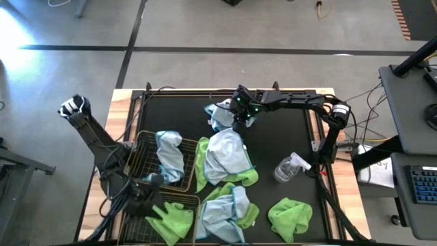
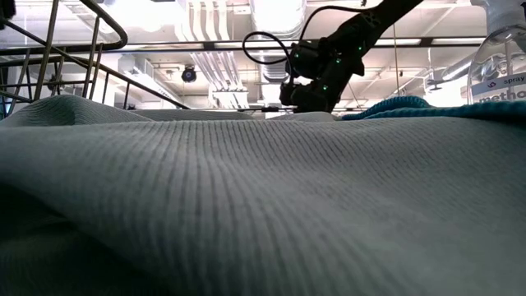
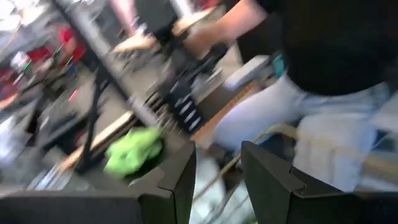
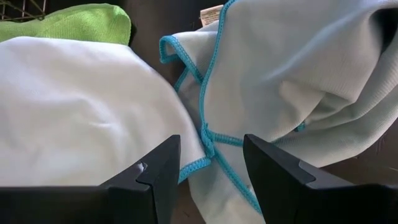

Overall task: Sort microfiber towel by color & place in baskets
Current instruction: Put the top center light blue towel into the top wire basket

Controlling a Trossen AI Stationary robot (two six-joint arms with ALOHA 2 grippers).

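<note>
Right hand [image 4: 208, 163], fingers spread, hovers over a pale blue towel [image 1: 220, 115] at upper centre, apparently lining up a grab. Left hand [image 3: 214, 180], also open, waits beside the baskets [image 1: 145, 149] at lower left

Towels and baskets, part sorted

One pale blue towel [image 1: 169, 156] lies in the upper basket [image 1: 140, 147]; a lime green towel [image 1: 171, 219] droops over the lower basket [image 1: 136, 229]; other crumpled blue and green cloths [image 1: 225, 160] lie scattered on the bench.
</note>
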